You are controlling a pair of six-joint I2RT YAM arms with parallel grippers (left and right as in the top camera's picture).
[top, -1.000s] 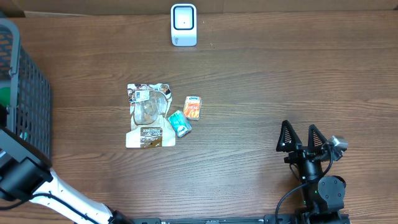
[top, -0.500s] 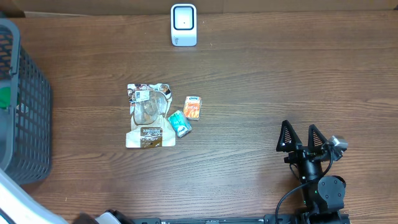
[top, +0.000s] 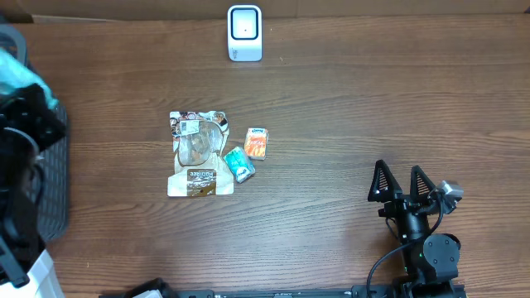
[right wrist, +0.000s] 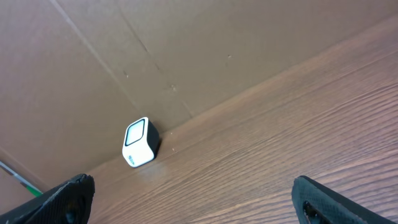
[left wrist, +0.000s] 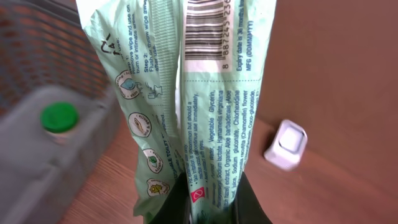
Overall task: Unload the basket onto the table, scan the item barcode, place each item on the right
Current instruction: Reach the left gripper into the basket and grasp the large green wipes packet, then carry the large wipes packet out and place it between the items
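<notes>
The left arm (top: 23,165) rears high over the basket (left wrist: 31,68) at the desk's (top: 348,108) left edge. The left fingers (left wrist: 175,205) are clenched on a green wipes pack (left wrist: 211,106), its barcode (left wrist: 209,28) facing the wrist camera. The right arm (top: 426,248) sits low, right fingers (top: 381,184) spread wide and empty. The scanner (top: 244,33) stands at the far edge.

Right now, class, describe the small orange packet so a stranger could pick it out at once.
In the overhead view, find the cluster of items on the wooden table. Beside the large flat pouch lie two small packets. Yours is the orange packet, nearer the white scanner than the teal packet is.
</notes>
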